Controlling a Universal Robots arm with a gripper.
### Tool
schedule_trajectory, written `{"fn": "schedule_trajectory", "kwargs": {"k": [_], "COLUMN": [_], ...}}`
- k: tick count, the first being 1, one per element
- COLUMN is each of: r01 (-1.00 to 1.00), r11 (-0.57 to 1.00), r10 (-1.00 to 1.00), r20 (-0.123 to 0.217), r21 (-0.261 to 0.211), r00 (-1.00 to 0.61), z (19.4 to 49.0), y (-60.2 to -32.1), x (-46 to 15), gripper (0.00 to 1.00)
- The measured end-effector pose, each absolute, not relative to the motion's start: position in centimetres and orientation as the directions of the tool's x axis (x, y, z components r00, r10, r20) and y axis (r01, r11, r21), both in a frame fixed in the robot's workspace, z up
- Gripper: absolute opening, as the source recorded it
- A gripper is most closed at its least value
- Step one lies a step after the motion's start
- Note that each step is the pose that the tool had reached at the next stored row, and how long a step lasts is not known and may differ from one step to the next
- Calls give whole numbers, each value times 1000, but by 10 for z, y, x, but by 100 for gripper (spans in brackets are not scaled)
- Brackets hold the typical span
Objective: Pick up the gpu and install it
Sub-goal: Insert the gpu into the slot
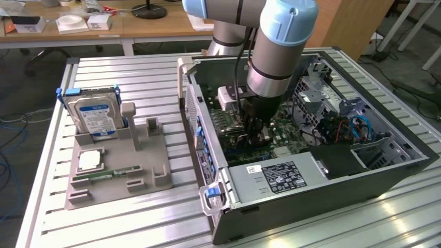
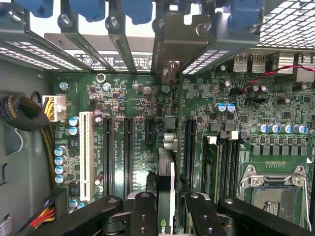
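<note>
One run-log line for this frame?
tool: shut on thin dark gpu card | place: over green motherboard slots inside open computer case | status: not seated

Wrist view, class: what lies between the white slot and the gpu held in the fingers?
Between white slot and gpu: black expansion slots on green motherboard, in the wrist view.

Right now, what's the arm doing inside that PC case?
The arm has reached down into the open computer case, its gripper low over the motherboard. In the wrist view the fingers are closed on the gpu, held edge-on above the expansion slots and lined up with the rear bracket openings. It does not look seated yet. The hard drive and memory stick sit on the grey holder outside the case.
</note>
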State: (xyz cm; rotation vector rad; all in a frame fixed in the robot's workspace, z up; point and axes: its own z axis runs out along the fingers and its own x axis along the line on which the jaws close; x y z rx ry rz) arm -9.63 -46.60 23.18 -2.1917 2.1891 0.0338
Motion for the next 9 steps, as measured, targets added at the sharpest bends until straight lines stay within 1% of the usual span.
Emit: {"fn": "schedule_trajectory", "kwargs": {"k": [9], "r01": [-1000], "r11": [-1], "r10": [-999], "r20": [-46], "r21": [-16], "r00": [2], "z": [232], "y": [-466], "x": [-96], "gripper": [27]}}
